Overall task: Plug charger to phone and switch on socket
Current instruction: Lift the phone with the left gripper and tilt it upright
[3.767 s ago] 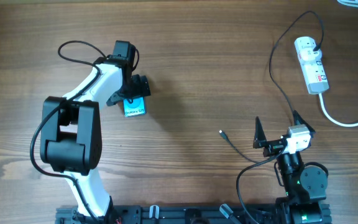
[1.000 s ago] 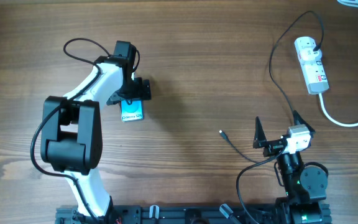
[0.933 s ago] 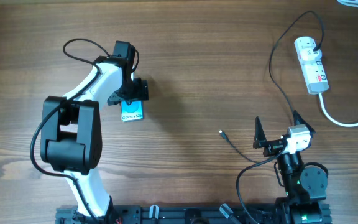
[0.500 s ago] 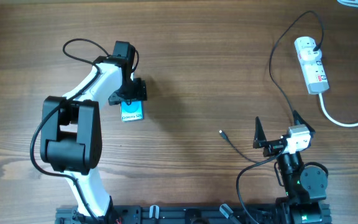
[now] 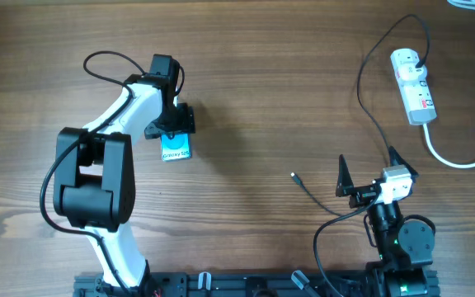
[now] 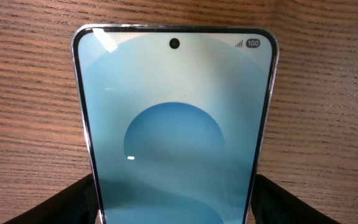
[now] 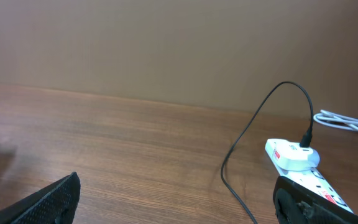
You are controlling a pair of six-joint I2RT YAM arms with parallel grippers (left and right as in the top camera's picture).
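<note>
- My left gripper (image 5: 172, 128) was clamped on the phone (image 5: 176, 147), left of centre in the overhead view; its fingers (image 6: 61, 202) pressed both silver edges, screen up, presumably to steady it for plugging.
- My right gripper (image 5: 369, 169) stood wide apart and empty at lower right; I judged it free to fetch the charger (image 5: 363, 99).
- The connector tip (image 5: 293, 175) lay on the table (image 5: 246, 66) just left of that gripper, well apart from the phone.
- The socket (image 5: 412, 87) sat upper right, charger plugged into its far end; I couldn't tell whether it was switched on.
</note>
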